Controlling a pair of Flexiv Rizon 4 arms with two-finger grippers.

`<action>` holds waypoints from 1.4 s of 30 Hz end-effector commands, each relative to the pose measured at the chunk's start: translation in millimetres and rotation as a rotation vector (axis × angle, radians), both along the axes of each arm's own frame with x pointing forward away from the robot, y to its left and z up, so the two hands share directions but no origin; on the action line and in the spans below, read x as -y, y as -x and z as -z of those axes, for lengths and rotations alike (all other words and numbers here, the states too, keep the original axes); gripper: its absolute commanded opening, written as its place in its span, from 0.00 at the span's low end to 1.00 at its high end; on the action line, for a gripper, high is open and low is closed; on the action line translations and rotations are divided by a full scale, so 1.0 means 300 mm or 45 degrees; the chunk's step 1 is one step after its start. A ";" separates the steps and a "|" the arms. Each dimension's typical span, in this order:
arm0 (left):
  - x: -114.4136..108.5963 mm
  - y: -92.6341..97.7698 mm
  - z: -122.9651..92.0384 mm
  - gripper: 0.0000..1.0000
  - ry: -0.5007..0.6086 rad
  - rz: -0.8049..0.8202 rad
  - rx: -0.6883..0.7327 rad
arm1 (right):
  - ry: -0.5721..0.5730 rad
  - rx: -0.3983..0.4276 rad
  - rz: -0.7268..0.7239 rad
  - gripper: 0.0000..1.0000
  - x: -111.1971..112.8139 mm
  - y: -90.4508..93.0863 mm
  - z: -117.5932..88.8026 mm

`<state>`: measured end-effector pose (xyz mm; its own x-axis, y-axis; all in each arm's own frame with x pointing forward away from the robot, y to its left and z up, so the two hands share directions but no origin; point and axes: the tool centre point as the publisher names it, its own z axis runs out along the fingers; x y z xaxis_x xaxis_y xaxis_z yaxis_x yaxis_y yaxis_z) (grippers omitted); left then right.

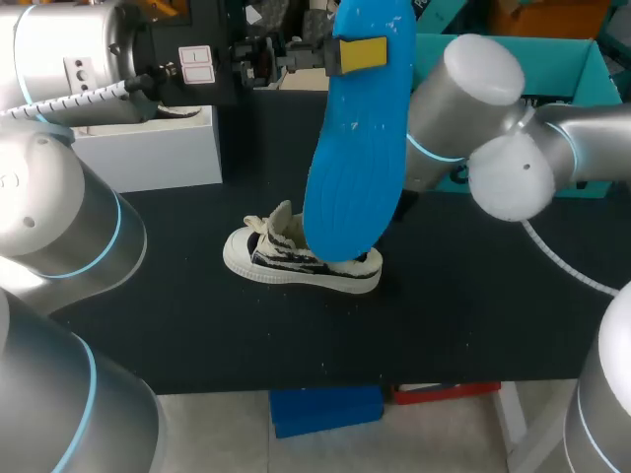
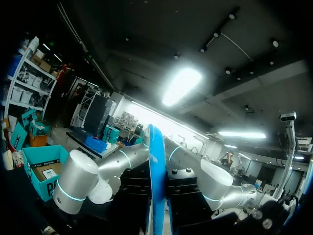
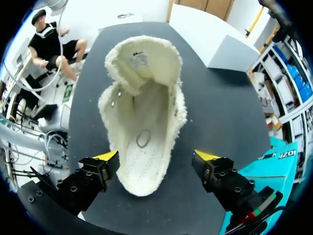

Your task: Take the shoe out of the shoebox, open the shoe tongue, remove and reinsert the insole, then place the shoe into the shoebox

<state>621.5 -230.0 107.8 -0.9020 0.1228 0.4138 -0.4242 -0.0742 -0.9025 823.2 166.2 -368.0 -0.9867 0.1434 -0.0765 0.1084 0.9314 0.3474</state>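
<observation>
The blue insole (image 1: 357, 148) hangs upright over the table with my left gripper (image 1: 360, 51) shut on its upper end; one yellow tip lies flat on it. In the left wrist view the insole (image 2: 156, 186) appears edge-on, straight ahead. The zebra-striped low shoe (image 1: 296, 261) lies on the black table (image 1: 473, 315) below it. From the right wrist view I look down into the fleecy shoe (image 3: 142, 107), tongue (image 3: 142, 58) folded forward. My right gripper (image 3: 156, 156) is open above its heel, one finger on each side. The insole hides that gripper in the head view.
A teal open box (image 1: 592, 69) stands at the back right, close behind my right arm (image 1: 508, 177); it also lies beside the right gripper as the teal box (image 3: 274, 161). A white box (image 1: 148, 148) sits at the back left.
</observation>
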 end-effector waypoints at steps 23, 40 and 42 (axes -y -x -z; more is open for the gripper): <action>0.004 0.002 0.000 0.00 -0.003 -0.003 -0.002 | 0.485 -0.122 0.025 0.50 -0.136 -0.098 0.060; 0.004 0.002 0.000 0.00 -0.003 -0.003 -0.002 | 0.424 -0.181 0.067 0.48 -0.140 -0.078 0.115; 0.004 0.002 0.000 0.00 -0.003 -0.003 -0.002 | 0.418 -0.189 0.069 0.46 -0.142 -0.072 0.123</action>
<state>621.5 -230.0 107.8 -0.9020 0.1227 0.4139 -0.4242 -0.0742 -0.9025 845.4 209.0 -399.7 -0.9823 0.1868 0.0136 0.1868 0.9824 0.0008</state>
